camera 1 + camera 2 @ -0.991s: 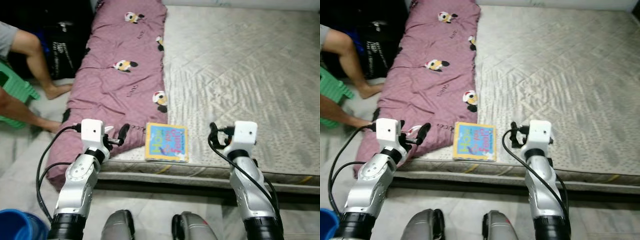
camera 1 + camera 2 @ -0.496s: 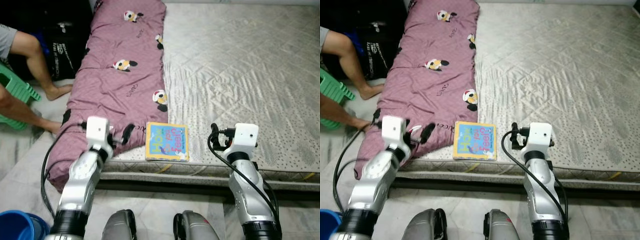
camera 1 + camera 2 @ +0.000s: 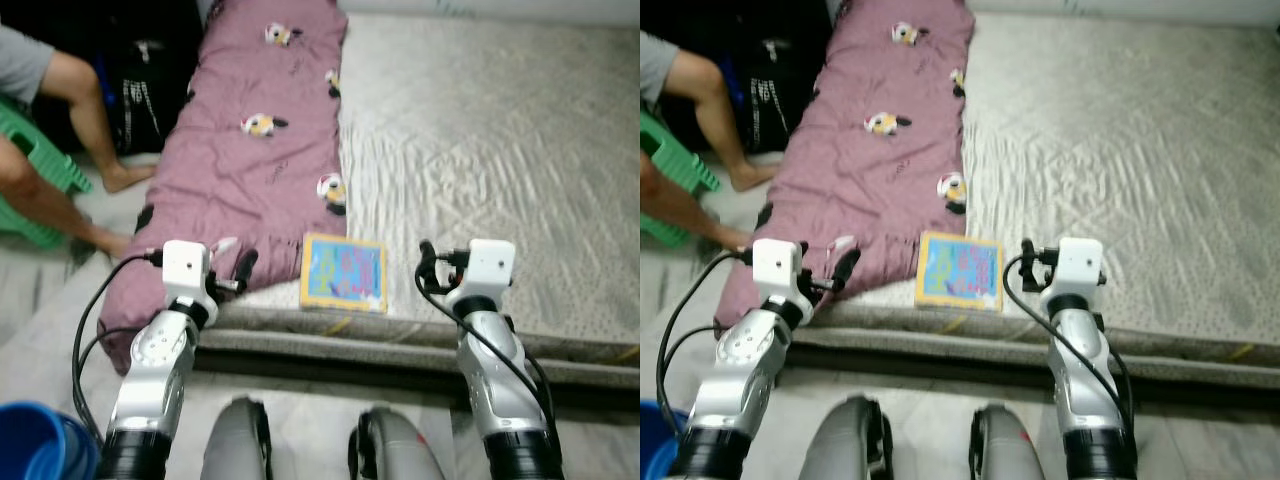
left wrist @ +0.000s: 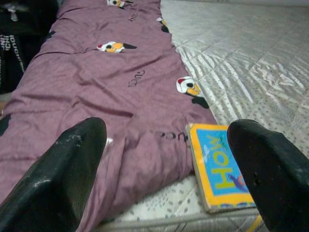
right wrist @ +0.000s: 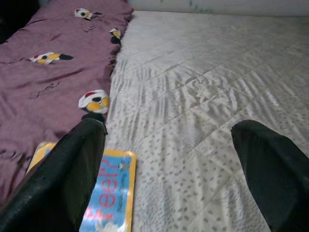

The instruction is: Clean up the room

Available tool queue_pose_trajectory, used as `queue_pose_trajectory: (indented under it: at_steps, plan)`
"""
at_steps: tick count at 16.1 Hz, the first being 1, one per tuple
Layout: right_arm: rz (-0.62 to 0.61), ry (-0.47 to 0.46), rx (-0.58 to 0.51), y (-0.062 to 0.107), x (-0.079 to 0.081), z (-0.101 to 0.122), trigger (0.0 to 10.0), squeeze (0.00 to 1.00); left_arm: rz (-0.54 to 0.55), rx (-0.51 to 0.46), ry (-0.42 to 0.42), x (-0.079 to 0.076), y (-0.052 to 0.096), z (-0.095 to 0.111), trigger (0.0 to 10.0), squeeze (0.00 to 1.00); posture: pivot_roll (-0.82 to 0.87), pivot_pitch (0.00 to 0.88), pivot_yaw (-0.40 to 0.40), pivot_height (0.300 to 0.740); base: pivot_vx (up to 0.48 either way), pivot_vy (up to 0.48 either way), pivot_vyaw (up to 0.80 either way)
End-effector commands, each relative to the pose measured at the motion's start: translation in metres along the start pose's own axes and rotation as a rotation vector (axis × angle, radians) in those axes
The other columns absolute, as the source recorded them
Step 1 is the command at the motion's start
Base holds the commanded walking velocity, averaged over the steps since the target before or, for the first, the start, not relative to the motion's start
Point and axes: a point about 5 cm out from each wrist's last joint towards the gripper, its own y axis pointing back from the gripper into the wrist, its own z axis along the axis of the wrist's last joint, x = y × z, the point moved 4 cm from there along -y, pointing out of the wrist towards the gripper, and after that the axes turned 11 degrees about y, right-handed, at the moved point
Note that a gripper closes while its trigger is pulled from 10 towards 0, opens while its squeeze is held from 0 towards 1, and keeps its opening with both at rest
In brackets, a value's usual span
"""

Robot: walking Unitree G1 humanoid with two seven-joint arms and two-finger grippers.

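Observation:
A picture book [image 3: 344, 272] with a yellow border and blue cover lies flat at the mattress's [image 3: 500, 150] front edge, beside the hem of a purple blanket [image 3: 250, 160] printed with cartoon birds. My left gripper [image 4: 164, 179] is open, held low over the blanket's lower end, just left of the book [image 4: 219, 171]. My right gripper [image 5: 169, 179] is open too, hovering over the mattress edge just right of the book [image 5: 108, 200]. Neither one touches anything.
A person sits at the left with a leg [image 3: 90, 110] stretched to the floor, on a green stool [image 3: 40, 185]. A black bag [image 3: 150, 80] stands behind them. A blue bucket [image 3: 35, 445] is on the floor by my left foot.
The whole picture has shifted and blurred, so the camera moved. My left arm has drawn back a little. The book and blanket lie where they were.

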Motion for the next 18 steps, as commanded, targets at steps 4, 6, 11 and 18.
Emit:
queue_pose_trajectory:
  at_steps: [4, 6, 11, 18]
  plan:
    - [0.015, 0.007, 0.015, -0.0011, 0.0006, -0.0059, 10.0, 0.0, -0.006, -0.015, 0.004, -0.0004, 0.0019, 0.0027, 10.0, 0.0, -0.06, 0.1, -0.008, 0.639, 0.0, 0.0, 0.0]
    - [0.016, 0.01, 0.015, -0.0017, 0.0012, -0.0057, 10.0, 0.0, -0.01, -0.021, 0.006, -0.0005, 0.0026, 0.0035, 10.0, 0.0, -0.06, 0.101, -0.01, 0.639, 0.0, 0.0, 0.0]
    - [0.025, 0.019, 0.008, -0.0036, 0.0029, -0.0053, 10.0, 0.0, -0.039, -0.032, 0.024, -0.0035, 0.004, 0.0051, 10.0, 0.0, -0.06, 0.103, -0.013, 0.639, 0.322, 0.0, 0.0]
    - [0.032, 0.024, 0.008, -0.0045, 0.0049, -0.0055, 10.0, 0.0, -0.035, -0.029, 0.019, -0.0038, 0.005, 0.0045, 10.0, 0.0, -0.05, 0.112, -0.017, 0.639, 0.48, 0.0, 0.0]
